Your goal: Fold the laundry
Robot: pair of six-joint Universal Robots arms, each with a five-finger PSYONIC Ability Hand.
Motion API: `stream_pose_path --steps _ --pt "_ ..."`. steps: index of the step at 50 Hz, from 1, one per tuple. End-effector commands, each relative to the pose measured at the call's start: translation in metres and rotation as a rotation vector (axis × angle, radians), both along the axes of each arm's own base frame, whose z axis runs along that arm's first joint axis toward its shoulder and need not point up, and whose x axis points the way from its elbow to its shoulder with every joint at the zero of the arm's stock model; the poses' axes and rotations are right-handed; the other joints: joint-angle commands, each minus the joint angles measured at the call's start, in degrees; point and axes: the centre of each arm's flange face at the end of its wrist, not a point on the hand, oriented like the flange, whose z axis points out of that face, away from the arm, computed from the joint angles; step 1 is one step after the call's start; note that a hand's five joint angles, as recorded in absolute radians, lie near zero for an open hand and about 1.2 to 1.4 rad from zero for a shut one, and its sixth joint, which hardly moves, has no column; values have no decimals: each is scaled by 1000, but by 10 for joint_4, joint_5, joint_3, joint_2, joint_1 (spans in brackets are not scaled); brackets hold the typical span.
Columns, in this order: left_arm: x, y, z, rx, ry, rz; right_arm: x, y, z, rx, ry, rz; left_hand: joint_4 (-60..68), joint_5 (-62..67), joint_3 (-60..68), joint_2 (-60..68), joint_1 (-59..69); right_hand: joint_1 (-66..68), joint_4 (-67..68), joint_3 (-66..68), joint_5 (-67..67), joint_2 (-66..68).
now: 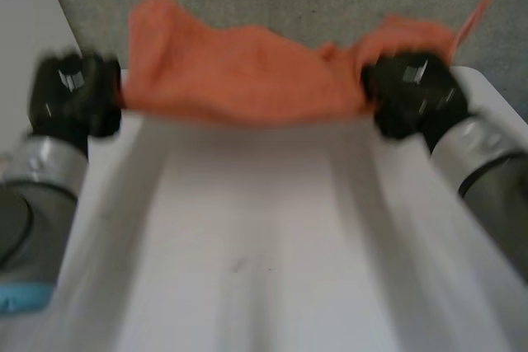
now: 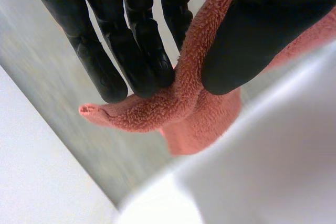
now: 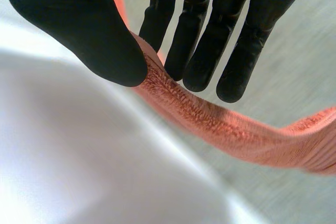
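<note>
The head camera sits behind and between the arms, looking down along the white counter point(image 1: 247, 237) to its far edge. Each wrist camera looks very closely along its own palm, past the left robot hand point(image 2: 144, 51) and the right robot hand point(image 3: 205, 35). All three views share the orange towel point(image 1: 239, 72) and the counter's edge.

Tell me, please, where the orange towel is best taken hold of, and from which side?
By its two side ends, one hand coming in from each side. The orange towel is spread wide in the air above the table. The left hand and right hand each pinch a thin hem between thumb and fingers, which should hold it stretched flat.
</note>
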Motion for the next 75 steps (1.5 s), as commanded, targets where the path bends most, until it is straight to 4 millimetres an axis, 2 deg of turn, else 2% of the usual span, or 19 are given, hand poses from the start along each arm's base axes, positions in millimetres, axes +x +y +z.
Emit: stream_pose_path --steps 1,3,9,10,12,13,14,15,17,21,25,28,37,42,55,64,68,75 --pt "6 25 -83 295 -107 -4 1 2 -89 232 120 25 115 158 116 113 157 239 117 119 127 125" --pt "10 34 -94 373 -136 -4 -2 2 -104 276 146 20 115 158 116 113 157 239 117 119 127 125" --pt "16 51 -100 493 -184 -4 -16 4 -113 299 176 -8 115 158 116 113 157 239 117 119 127 125" --pt "17 54 -97 499 -187 -6 -18 4 -112 297 174 -13 76 118 76 73 117 239 117 119 127 125" --pt "18 59 -88 505 -188 -12 -19 4 -109 289 170 -18 -96 -53 -95 -98 -54 239 117 119 127 125" --pt "18 59 -88 505 -188 -12 -20 4 -109 289 168 -19 -96 -54 -96 -99 -55 239 117 119 127 125" --pt "18 63 -74 479 -185 -20 -20 4 -109 289 168 -19 -351 -309 -351 -354 -309 239 117 119 127 125" --pt "18 62 -70 464 -181 -21 -22 4 -107 288 164 -18 -374 -331 -373 -376 -332 239 117 119 127 125" --pt "17 62 -66 450 -176 -21 -24 6 -110 299 155 1 -372 -330 -372 -375 -331 239 117 119 127 125" --pt "19 52 -45 374 -147 -3 -24 8 -113 305 151 13 -372 -330 -372 -375 -331 239 117 119 127 125" --pt "18 46 -36 347 -136 -12 -25 9 -117 304 149 17 -372 -330 -372 -375 -330 239 117 119 127 125" --pt "18 43 -35 353 -132 -31 -25 9 -119 300 148 17 -372 -330 -372 -375 -330 239 117 119 127 125" --pt "39 17 -37 392 -99 -74 -25 10 -122 305 153 20 -369 -327 -368 -372 -327 239 117 119 127 125" --pt "44 11 -40 405 -88 -79 -25 11 -123 307 155 22 -371 -328 -370 -373 -329 239 117 119 127 125" --pt "46 14 -50 447 -87 -79 -25 11 -124 312 158 24 -384 -342 -383 -387 -342 239 117 119 127 125" --pt "26 36 -57 493 -110 -156 -25 11 -128 323 161 22 -374 -332 -373 -377 -332 239 117 119 127 125" --pt "23 39 -57 488 -119 -143 -25 12 -128 325 162 24 -374 -332 -373 -377 -332 239 117 119 127 125" --pt "24 33 -74 525 -156 -64 -25 12 -129 326 164 26 -372 -330 -372 -375 -330 239 117 119 127 125"
